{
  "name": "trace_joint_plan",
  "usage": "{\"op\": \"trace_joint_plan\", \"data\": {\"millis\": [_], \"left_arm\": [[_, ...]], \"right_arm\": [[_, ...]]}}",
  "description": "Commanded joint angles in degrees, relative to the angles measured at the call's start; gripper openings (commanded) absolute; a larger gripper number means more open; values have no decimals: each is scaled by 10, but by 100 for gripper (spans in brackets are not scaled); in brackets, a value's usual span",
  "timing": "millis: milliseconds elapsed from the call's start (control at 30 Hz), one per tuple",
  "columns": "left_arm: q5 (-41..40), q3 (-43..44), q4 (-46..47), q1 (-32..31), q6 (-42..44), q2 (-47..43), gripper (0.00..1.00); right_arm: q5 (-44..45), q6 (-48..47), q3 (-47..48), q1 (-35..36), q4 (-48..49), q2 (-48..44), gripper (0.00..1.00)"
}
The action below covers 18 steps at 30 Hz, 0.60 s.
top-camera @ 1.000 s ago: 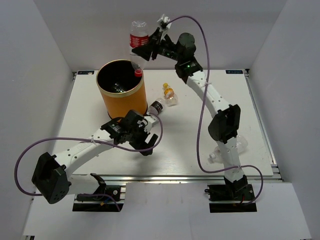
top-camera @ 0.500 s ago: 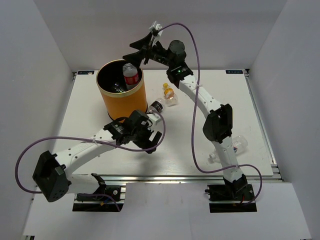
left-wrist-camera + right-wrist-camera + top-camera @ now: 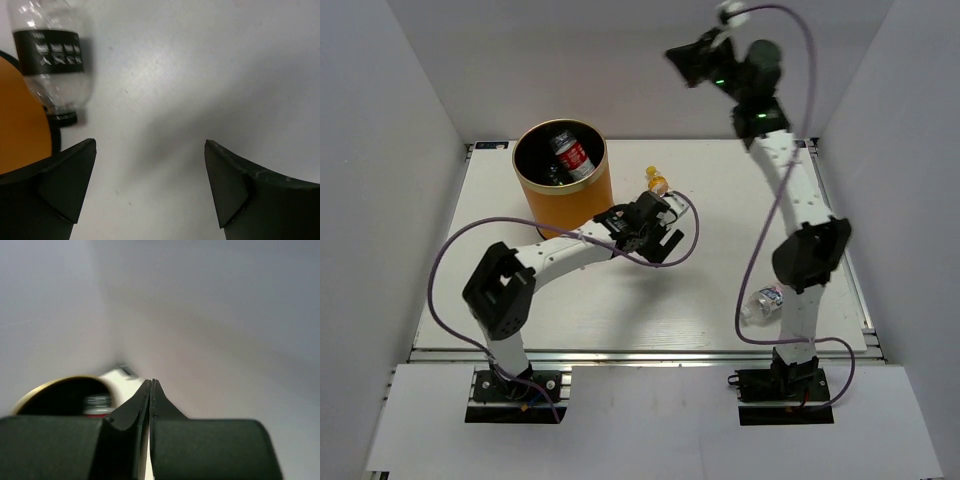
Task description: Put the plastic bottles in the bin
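The orange bin [image 3: 566,203] stands at the back left with a red-labelled plastic bottle [image 3: 572,156] lying inside it. My left gripper [image 3: 660,225] hovers just right of the bin, open, with only bare table between its fingers. Seen from the left wrist, that gripper [image 3: 150,145] has a black-labelled bottle [image 3: 52,55] lying ahead to its left against the bin's wall [image 3: 20,125]. A yellow-capped bottle [image 3: 657,182] lies just behind the left gripper. My right gripper [image 3: 680,55] is raised high at the back, shut and empty; in the right wrist view [image 3: 151,383] its jaws meet.
One more clear bottle [image 3: 766,299] lies at the right front by the right arm's lower link. White walls enclose the table on three sides. The left arm's purple cable [image 3: 445,270] loops over the left front of the table.
The red-labelled bottle left the right gripper and dropped into the bin. That gripper then shut and swung up to the right. The left arm reached forward and right, past the bin.
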Motion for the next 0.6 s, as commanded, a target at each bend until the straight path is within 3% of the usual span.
{"op": "trace_joint_plan", "data": {"millis": [0,67,133,200,300,433,567], "left_arm": [[-73,64,14,-3,28,50,99],[-82,101,7,10,33,73,99],[-109,132,7,10,41,99,99],[-139,158,-3,10,46,119,99],[-195,207,-30,15,37,154,99],[-213,226,-41,27,25,181,99],[-243,245,-76,39,-6,220,99]], "right_arm": [[43,-9,-59,-104,-105,-84,0],[24,10,-100,-177,-159,-125,0],[-23,-13,-215,-237,-159,-181,0],[-34,-42,-351,-254,-143,-232,0],[-50,-69,-467,-282,-117,-306,2],[-84,-76,-594,-316,-114,-360,16],[-111,-85,-620,-330,-143,-380,48]]}}
